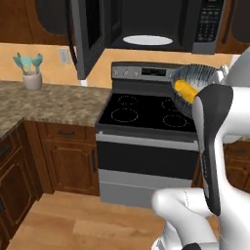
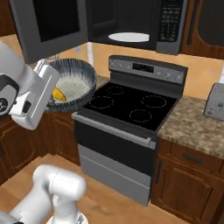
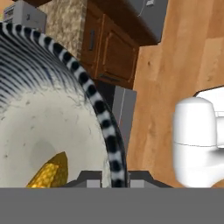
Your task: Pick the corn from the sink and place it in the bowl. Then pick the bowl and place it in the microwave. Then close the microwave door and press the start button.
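Corn (image 1: 186,90) is lying inside the bowl (image 2: 83,72); your hand (image 3: 114,181) is pinching the bowl's rim, carrying it near the stove (image 1: 146,114). Microwave (image 2: 131,22) loading, door (image 1: 88,34) closing, start remaining.

You see a round ribbed bowl (image 2: 72,83), dark blue-grey outside, pale speckled grey inside, its rim banded black and white. In it lies a small yellow-orange corn cob (image 3: 47,175). You look at a black glass-top stove (image 2: 131,105) with grey ring marks, speckled brown stone counters (image 1: 49,100), brown wooden cabinets (image 2: 186,181) and a black microwave (image 1: 156,24) holding a white turntable plate (image 1: 147,40).
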Available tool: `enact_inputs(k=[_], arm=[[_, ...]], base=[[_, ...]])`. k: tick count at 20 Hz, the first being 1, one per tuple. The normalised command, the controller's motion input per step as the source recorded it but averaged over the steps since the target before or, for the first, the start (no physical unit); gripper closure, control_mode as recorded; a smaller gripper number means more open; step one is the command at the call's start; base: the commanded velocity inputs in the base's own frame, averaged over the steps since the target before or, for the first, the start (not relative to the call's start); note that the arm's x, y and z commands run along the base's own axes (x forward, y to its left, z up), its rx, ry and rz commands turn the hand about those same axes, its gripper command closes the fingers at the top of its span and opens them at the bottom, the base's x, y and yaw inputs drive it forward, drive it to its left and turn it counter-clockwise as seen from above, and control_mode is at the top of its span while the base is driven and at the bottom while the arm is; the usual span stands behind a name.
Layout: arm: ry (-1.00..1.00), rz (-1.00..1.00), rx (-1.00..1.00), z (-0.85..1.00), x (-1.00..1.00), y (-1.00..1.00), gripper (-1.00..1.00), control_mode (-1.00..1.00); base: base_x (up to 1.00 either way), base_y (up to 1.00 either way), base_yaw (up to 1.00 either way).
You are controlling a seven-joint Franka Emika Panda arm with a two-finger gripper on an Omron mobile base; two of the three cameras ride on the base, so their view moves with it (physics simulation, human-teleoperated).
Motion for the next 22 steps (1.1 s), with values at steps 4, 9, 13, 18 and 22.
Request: enact_inputs(k=[4, 9, 13, 18, 22], arm=[[0.00, 0.00, 0.00, 0.00, 0.00, 0.00, 1.00, 1.00], [0.00, 0.00, 0.00, 0.00, 0.00, 0.00, 1.00, 1.00], [0.00, 0.00, 0.00, 0.00, 0.00, 0.00, 1.00, 1.00], [0.00, 0.00, 0.00, 0.00, 0.00, 0.00, 1.00, 1.00], [0.00, 0.00, 0.00, 0.00, 0.00, 0.00, 1.00, 1.00]], base=[[1.00, -0.38, 0.36], [0.98, -0.50, 0.40], [0.75, -0.50, 0.40], [0.13, -0.30, 0.23], [0.00, -0.05, 0.20]])
